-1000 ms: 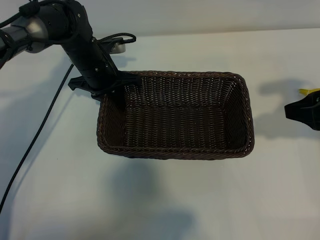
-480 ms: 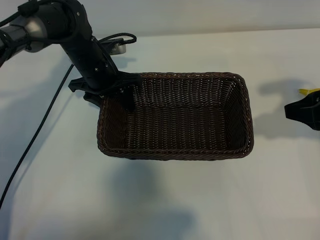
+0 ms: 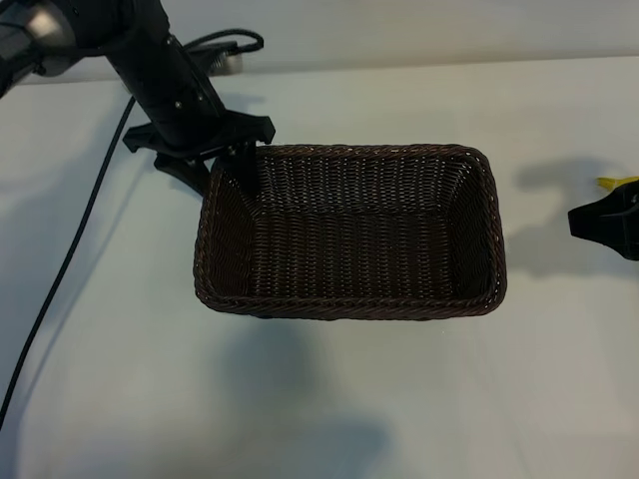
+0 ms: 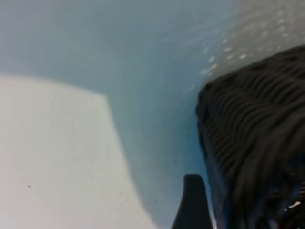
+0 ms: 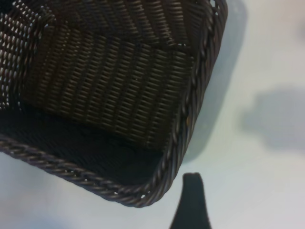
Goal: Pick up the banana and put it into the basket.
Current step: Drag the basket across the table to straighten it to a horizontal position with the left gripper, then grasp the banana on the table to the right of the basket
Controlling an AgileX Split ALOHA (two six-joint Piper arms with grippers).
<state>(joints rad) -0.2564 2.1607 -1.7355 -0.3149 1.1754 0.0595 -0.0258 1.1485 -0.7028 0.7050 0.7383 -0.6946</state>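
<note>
Exterior view: left fingers (image 3: 222,160) astride basket (image 3: 349,232) corner.

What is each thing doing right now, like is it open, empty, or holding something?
Basket: upright on the table, empty inside, the banana's tip in view at the right edge.
Left gripper: open, above the basket's far left corner, holding nothing.
Right gripper: at the right edge, away from the basket.
Table: carries the basket.

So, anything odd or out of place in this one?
Yes: only the banana's tip in view. The basket sits upright, empty and undamaged. The left gripper hangs open at its far left corner; the right gripper waits open at the right edge.
</note>
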